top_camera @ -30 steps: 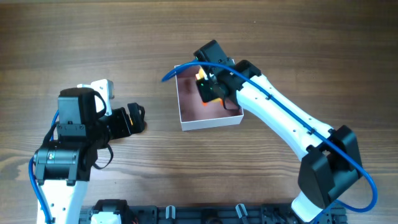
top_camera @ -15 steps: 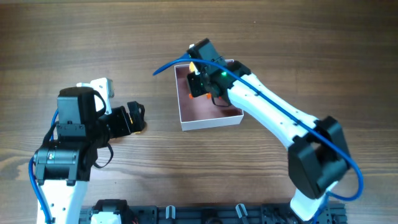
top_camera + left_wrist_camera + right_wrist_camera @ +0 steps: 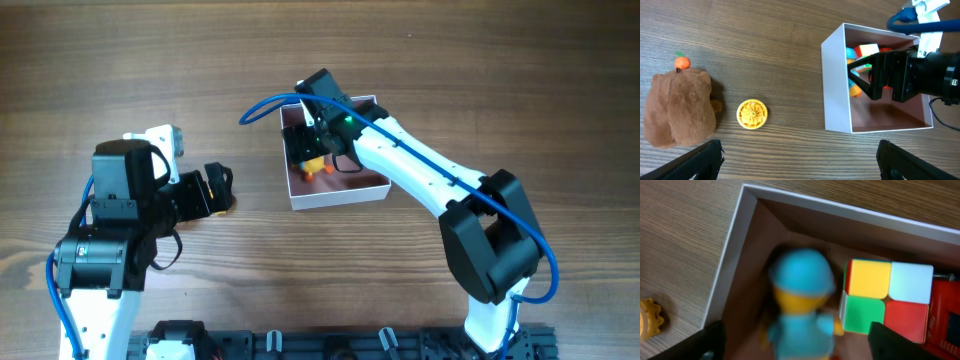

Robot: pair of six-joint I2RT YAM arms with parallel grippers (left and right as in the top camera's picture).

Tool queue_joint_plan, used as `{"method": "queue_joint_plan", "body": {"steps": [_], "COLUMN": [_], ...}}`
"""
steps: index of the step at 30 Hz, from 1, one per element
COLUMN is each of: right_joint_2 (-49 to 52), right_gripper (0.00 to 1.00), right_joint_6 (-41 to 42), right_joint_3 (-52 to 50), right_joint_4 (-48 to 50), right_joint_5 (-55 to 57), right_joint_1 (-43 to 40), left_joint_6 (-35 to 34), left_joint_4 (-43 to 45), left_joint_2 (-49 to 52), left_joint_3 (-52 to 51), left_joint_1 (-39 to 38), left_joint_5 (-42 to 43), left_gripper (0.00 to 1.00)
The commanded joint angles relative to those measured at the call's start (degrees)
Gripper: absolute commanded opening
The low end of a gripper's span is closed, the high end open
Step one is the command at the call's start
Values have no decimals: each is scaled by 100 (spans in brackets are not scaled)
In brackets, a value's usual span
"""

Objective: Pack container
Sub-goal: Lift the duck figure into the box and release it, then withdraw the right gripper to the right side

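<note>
I see my right gripper [image 3: 308, 150] spread wide over the container [image 3: 340, 196], which sits near the middle of the table [image 3: 470, 60]. A blurred blue-capped figure [image 3: 802, 305] lies inside beside a colour cube [image 3: 887, 297]. My left gripper [image 3: 216, 190] hangs wide open, well apart from the container.

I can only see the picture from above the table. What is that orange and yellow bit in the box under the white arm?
Observer: The right wrist camera shows a toy figure with a blue cap and yellow face. It is blurred, and sits between the open fingers of the right gripper.
Visitor: Anything else in there?
Observer: A colour cube sits beside it, with yellow, pale, green and red squares facing the camera.
Visitor: Is anything lying outside the box?
Observer: The left wrist camera shows a brown plush toy and a yellow gear-shaped disc on the table, outside the container.
</note>
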Motion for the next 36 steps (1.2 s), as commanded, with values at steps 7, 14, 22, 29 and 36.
{"method": "queue_joint_plan", "body": {"steps": [7, 14, 22, 29, 36], "right_joint_2": [-33, -1792, -2033, -1932, -1825], "right_gripper": [97, 100, 100, 94, 94], "right_joint_6": [24, 767, 1154, 732, 179], "right_joint_3": [146, 684, -162, -1777, -1950], "right_joint_4": [-125, -1764, -3075, -1906, -1790], "right_joint_5": [-284, 1600, 872, 28, -498], "right_joint_1": [33, -297, -2044, -2068, -2035], "left_joint_6": [-7, -9, -9, -9, -9], "left_joint_4": [20, 17, 17, 17, 22], "left_joint_2": [24, 24, 22, 24, 24], "left_joint_3": [83, 83, 83, 83, 83], "left_joint_1": [-20, -20, -20, -20, -20], "left_joint_5": [-15, -15, -13, -15, -15], "left_gripper": [100, 100, 100, 100, 100]}}
